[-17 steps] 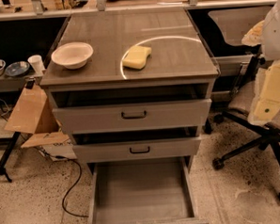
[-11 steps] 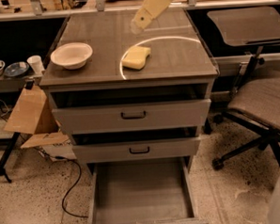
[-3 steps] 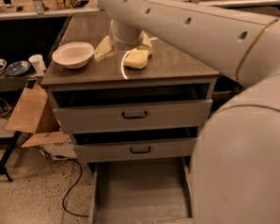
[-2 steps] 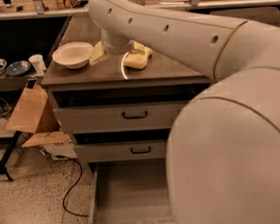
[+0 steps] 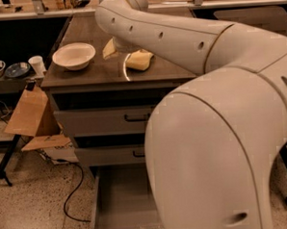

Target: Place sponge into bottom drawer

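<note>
Gripper sits just beside the sponge (contact hidden by arm).

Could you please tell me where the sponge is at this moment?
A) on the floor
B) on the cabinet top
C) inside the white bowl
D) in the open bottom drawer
B: the sponge lies on the cabinet top beside the white bowl, the gripper down at its edge, and the open bottom drawer shows no sponge.
</note>
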Robot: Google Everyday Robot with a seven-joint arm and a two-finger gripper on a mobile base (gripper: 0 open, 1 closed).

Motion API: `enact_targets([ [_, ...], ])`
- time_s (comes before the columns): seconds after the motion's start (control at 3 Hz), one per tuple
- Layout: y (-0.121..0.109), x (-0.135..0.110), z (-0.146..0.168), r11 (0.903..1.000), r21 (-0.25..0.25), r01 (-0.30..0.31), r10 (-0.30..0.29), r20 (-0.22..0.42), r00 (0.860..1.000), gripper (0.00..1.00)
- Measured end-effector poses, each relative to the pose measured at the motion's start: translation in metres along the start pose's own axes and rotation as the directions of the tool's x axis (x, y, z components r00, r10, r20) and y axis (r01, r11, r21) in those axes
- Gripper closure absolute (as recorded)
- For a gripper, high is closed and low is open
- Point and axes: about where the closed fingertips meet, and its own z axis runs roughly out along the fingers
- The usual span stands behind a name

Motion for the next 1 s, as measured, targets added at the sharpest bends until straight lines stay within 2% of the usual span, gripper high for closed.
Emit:
enact_targets([
  [0.33,-0.016,-0.005,0.006,0.9987,0.032,-0.039,0.039,0.007,0.999,0.0],
  [0.67,-0.034,-0.001,0.016,0.9968,0.043,-0.068,0.069,-0.033,0.997,0.03],
  [1.0,-0.044,0.001,0.019,0.9949,0.039,-0.093,0.095,-0.062,0.994,0.26],
])
